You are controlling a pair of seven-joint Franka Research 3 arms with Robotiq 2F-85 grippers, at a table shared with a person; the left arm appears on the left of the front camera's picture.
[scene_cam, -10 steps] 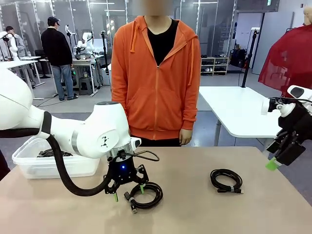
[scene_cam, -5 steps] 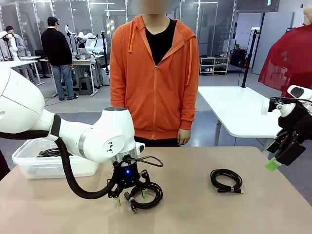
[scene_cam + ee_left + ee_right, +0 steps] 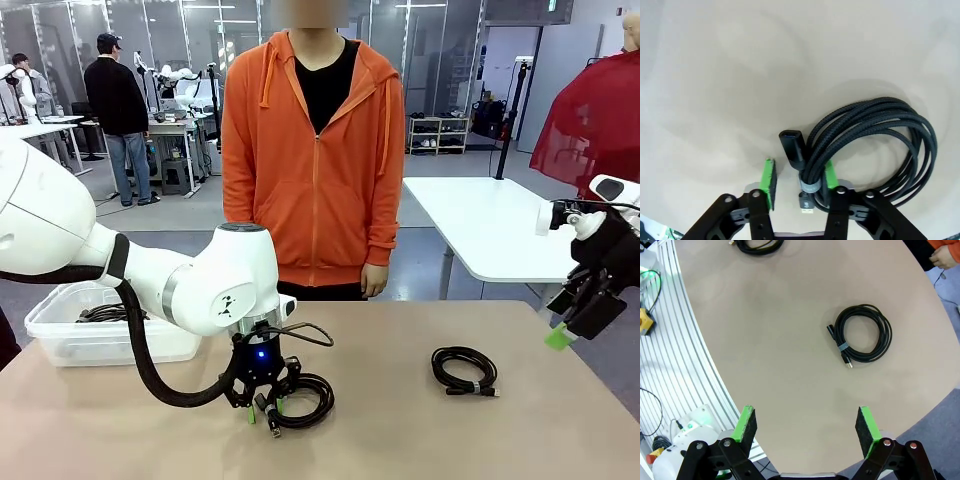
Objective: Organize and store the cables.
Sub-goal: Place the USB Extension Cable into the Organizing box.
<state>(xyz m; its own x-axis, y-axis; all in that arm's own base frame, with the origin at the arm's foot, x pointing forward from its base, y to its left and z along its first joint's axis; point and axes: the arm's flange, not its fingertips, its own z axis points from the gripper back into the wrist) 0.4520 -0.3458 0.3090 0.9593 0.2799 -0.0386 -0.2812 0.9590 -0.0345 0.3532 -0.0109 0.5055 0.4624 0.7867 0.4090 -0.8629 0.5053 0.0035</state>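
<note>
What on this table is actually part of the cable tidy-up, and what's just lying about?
Job:
- coiled cable, between the left hand's fingers
- second coiled cable, lying free on the table
- clear bin, a cable already inside; likely the store
- right hand, open, above the table

Just there:
- white table behind
- person in orange hoodie, standing by

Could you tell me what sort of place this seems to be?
Probably a robotics lab: a white robot arm works at the tan table, a white worktable stands on the open floor behind, and glass partitions line the back.
</note>
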